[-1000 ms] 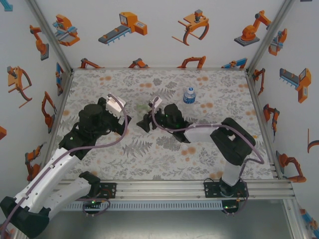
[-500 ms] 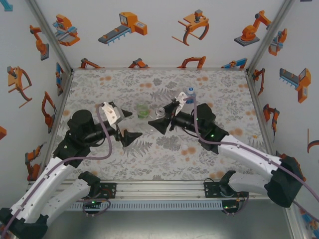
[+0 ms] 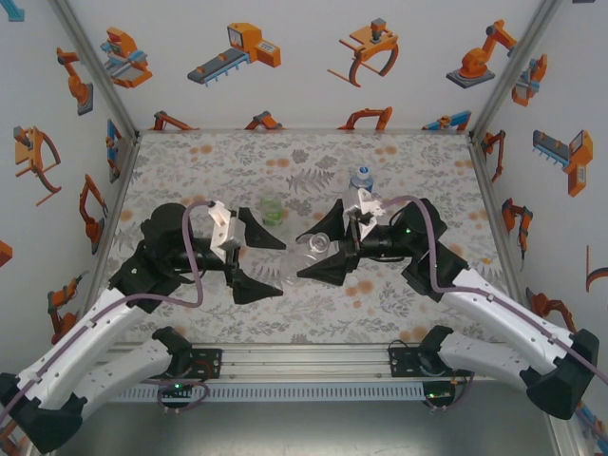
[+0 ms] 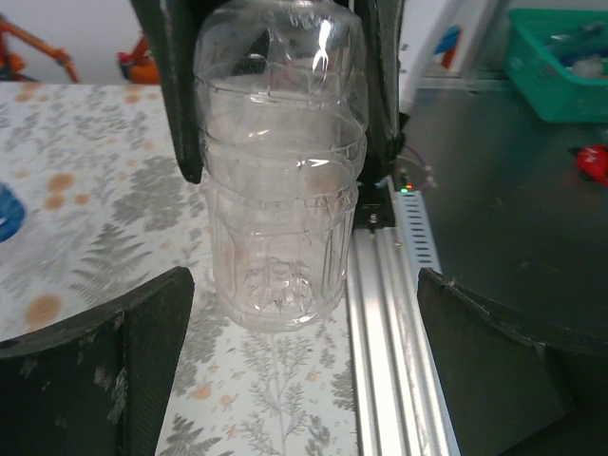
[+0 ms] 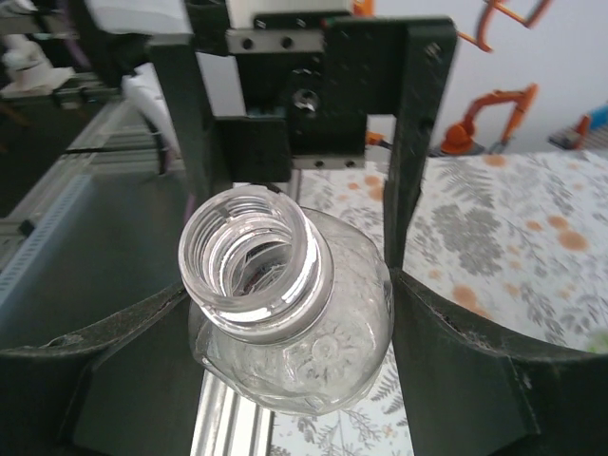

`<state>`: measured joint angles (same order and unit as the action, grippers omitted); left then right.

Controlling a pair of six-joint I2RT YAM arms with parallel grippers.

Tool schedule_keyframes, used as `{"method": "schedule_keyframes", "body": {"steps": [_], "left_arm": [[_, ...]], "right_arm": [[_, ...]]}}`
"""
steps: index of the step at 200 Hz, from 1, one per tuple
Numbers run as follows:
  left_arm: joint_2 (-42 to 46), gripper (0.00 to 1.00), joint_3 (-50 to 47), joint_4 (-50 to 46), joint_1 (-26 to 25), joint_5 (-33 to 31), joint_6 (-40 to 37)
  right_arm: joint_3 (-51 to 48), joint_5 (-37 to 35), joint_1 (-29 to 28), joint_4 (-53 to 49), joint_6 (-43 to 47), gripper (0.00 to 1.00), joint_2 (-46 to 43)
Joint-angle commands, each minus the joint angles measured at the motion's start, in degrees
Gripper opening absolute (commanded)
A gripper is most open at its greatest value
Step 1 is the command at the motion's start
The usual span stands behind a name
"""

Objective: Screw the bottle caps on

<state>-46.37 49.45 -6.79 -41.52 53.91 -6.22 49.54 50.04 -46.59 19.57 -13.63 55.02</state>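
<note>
Colourless clear plastic bottle (image 3: 318,245), uncapped, upright, clamped in right gripper (image 3: 300,258); at 3 o'clock of left gripper (image 3: 277,269), jaws spread wide, empty.

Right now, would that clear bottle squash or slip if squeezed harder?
Probably light: the clear bottle looks empty. Its thin, ribbed walls would likely flex in the right gripper. Uncapped, it may dent easily; its glossy plastic could slip.
</note>
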Motion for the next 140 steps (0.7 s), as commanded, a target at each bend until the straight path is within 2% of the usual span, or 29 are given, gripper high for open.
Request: {"method": "schedule_keyframes", "body": {"steps": [1,31,82,140], "left_arm": [[-2.46,0.92,3.28,-1.58,-1.9,2.55,-0.04],[-6.87,0.9,6.29,-2.68,-4.01,1.44,0.32],[-10.97,0.85,8.73,-2.38,-7.54,-1.09,-0.68],[-12.56,0.7,9.45,-2.42,-8.66,-0.56,-0.84]], "right_arm": [[2.44,7.18,-0.19,4.85,-3.37,0.37,-0.66],[3.13,9.02,-0.5,8.43,-5.65,0.35,-0.26],[3.98,5.52,-0.78,7.06,-5.61,0.33,0.22],[4.07,3.28,-0.86,4.0,-3.43,0.28,-0.4]]}}
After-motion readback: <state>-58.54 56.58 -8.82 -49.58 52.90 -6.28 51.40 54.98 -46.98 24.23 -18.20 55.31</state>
